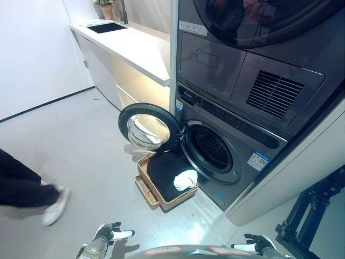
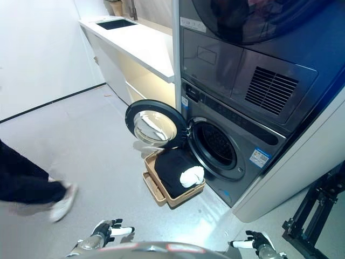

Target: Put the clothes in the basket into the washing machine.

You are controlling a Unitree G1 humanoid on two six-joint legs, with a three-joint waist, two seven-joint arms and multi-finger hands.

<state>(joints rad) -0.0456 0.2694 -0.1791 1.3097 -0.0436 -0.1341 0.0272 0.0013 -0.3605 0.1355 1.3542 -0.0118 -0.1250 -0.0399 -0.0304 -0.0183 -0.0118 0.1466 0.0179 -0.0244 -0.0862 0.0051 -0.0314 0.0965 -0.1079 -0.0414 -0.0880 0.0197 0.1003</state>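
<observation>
Both hands, left (image 1: 110, 233) and right (image 1: 257, 245), hang empty with loose fingers, well short of the basket (image 1: 144, 190) of clothes (image 1: 168, 174) below the washer's (image 1: 226, 140) open door (image 1: 146, 128), which a careless reach could strike.

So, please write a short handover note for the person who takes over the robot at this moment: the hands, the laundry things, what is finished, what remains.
Left hand: low at the bottom edge, fingers relaxed, holding nothing.
Right hand: low at the bottom right, also open and empty.
Basket: on the floor directly below the washing machine opening, holding dark clothes and a white rolled piece.
Door: swung fully open to the left; the drum looks empty as far as visible.
Done: nothing loaded yet.
Left: approach, pick up the clothes, put them in the drum.
A person's leg is at the left; take care.
</observation>
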